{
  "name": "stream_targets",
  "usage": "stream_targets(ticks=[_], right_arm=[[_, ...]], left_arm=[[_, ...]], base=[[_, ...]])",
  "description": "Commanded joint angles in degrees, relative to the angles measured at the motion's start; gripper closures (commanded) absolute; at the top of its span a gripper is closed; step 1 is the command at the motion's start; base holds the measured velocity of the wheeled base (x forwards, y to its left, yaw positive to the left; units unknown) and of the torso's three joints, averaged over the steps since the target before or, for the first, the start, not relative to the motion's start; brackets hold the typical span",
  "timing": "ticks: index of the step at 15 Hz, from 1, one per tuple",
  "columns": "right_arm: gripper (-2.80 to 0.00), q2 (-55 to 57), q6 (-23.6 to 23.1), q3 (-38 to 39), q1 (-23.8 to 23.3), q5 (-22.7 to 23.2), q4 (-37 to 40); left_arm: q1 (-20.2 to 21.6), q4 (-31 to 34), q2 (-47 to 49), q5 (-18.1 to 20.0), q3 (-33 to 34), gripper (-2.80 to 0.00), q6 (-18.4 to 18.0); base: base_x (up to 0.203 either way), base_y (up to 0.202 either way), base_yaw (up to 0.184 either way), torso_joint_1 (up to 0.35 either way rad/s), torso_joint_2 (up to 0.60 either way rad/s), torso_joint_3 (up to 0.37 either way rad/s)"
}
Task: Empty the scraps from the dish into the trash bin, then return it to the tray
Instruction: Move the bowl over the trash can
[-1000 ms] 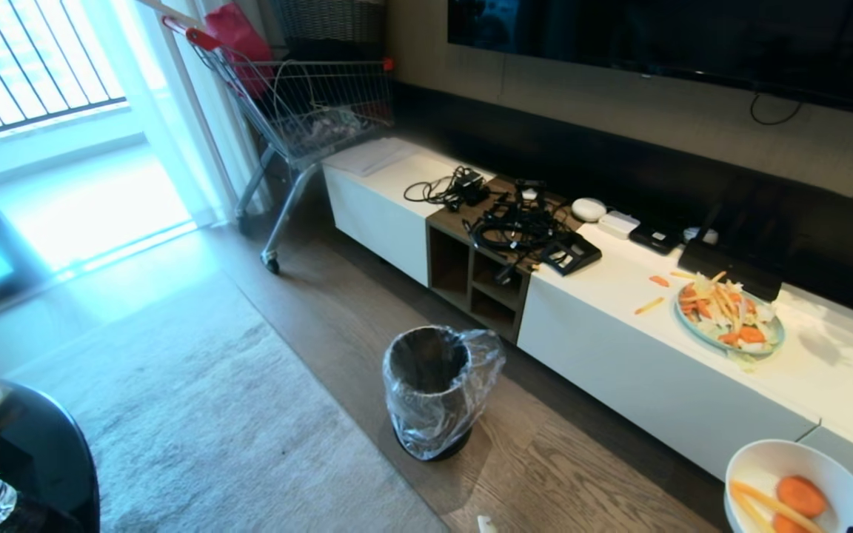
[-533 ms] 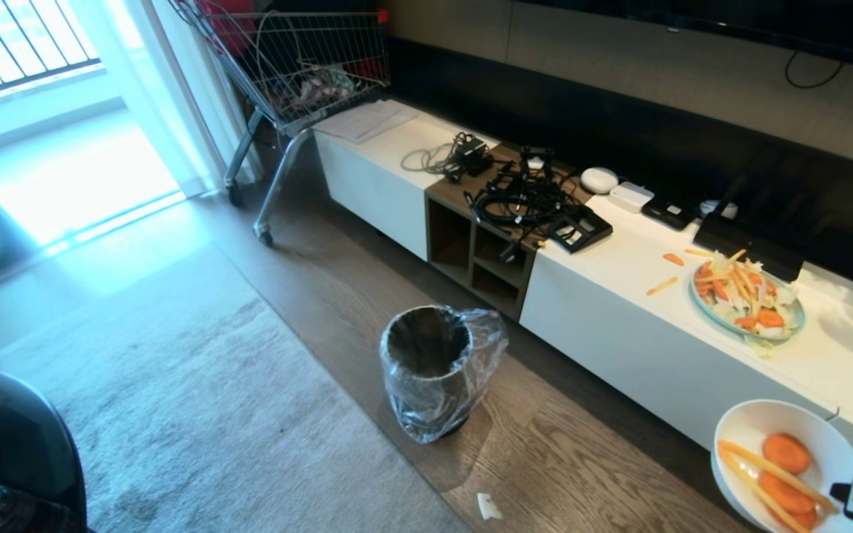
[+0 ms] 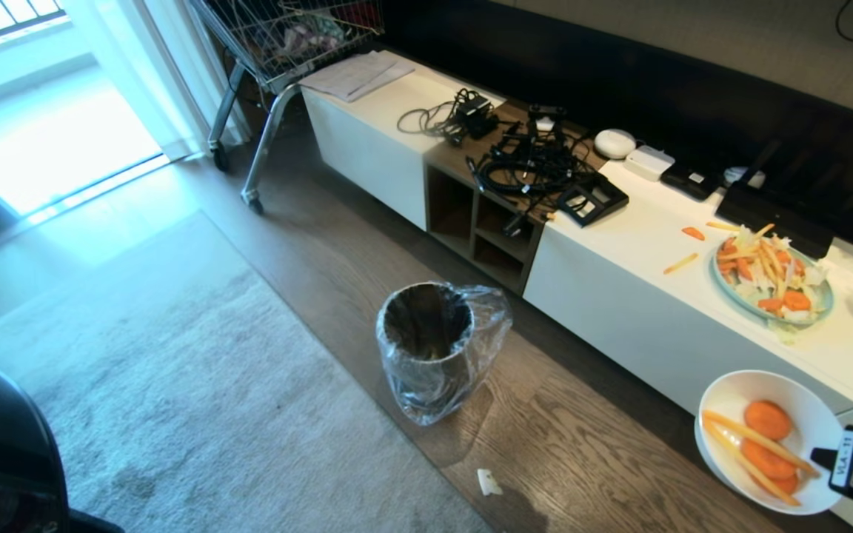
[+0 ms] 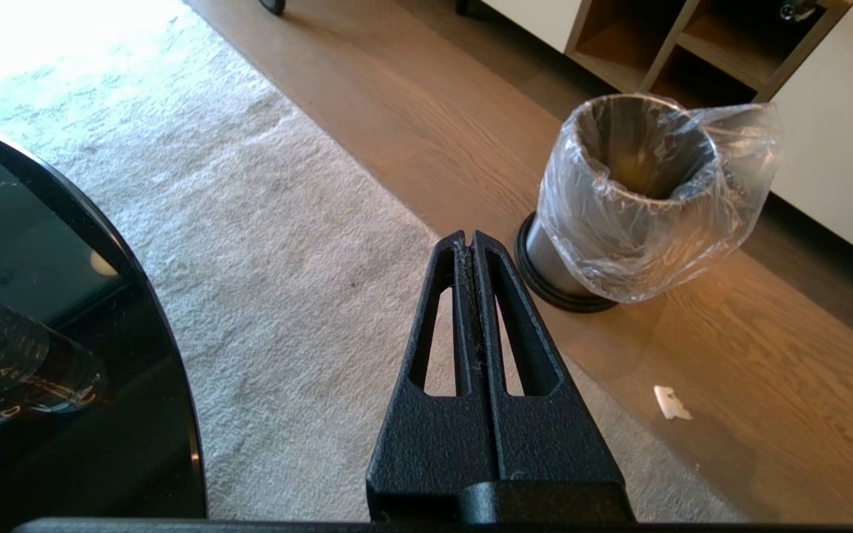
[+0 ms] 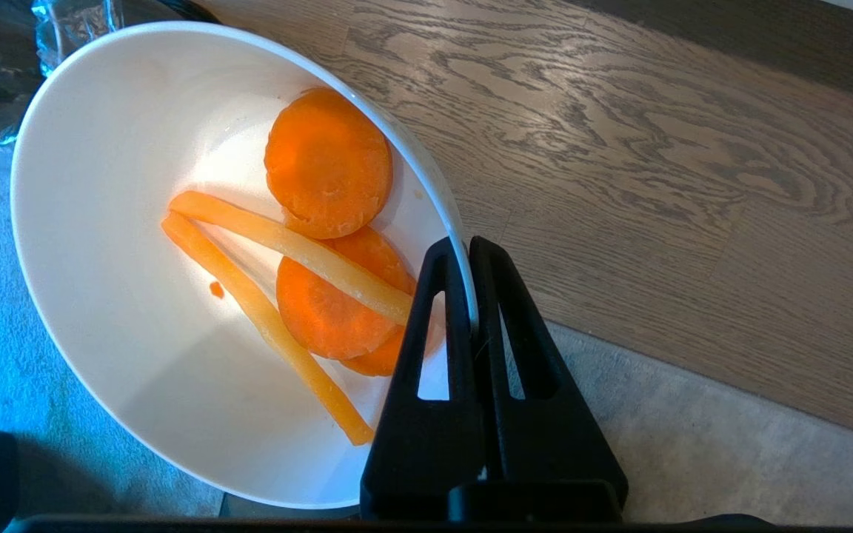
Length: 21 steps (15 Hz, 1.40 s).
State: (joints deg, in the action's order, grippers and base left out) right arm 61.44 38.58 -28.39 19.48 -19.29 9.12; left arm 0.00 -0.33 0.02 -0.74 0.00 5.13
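Three carrot rounds and two pale orange sticks make up the scraps lying in the one white dish, which hangs in the air over the wooden floor, well to the side of the trash bin and below the front edge of the white cabinet. One right gripper has its two fingers pinched together on the dish's rim, one inside and one outside the wall. The single trash bin stands upright on the floor, its clear bag crinkled over the rim and its black base showing in the left wrist view. One left gripper hangs apart from it above the grey rug, fingers pressed together on nothing. On the cabinet top sits one pale-blue plate heaped with mixed strips, with two or three loose pieces beside it. One small white scrap lies on the floor near the bin.
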Motion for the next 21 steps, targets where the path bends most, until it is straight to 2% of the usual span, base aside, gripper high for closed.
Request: stream_targets(ticks=[1, 7, 11, 15, 21], right_arm=[[0.00, 0.8, -0.1, -0.3, 0.0, -0.1, -0.1], [0.00, 2.2, -0.2, -3.0, 1.1, 1.6, -0.3], [0.00, 4.7, -0.3, -3.9, 3.3, 1.5, -6.3], [0.00, 5.3, -2.5, -4.6, 3.5, 1.5, -6.6], [0.00, 5.3, -2.8, -5.0, 3.5, 1.5, -6.6]], left_arm=[[0.0, 0.0, 0.0, 0.0, 0.0, 0.00, 0.1], [0.0, 0.0, 0.0, 0.0, 0.0, 0.00, 0.1], [0.0, 0.0, 0.0, 0.0, 0.0, 0.00, 0.1], [0.0, 0.0, 0.0, 0.0, 0.0, 0.00, 0.1], [0.0, 0.0, 0.0, 0.0, 0.0, 0.00, 0.1]], base=[[0.000, 0.000, 0.000, 0.007, 0.00, -0.194], [0.000, 0.000, 0.000, 0.002, 0.00, -0.198], [0.000, 0.000, 0.000, 0.002, 0.00, -0.195], [0.000, 0.000, 0.000, 0.004, 0.00, -0.194], [0.000, 0.000, 0.000, 0.003, 0.00, -0.199]])
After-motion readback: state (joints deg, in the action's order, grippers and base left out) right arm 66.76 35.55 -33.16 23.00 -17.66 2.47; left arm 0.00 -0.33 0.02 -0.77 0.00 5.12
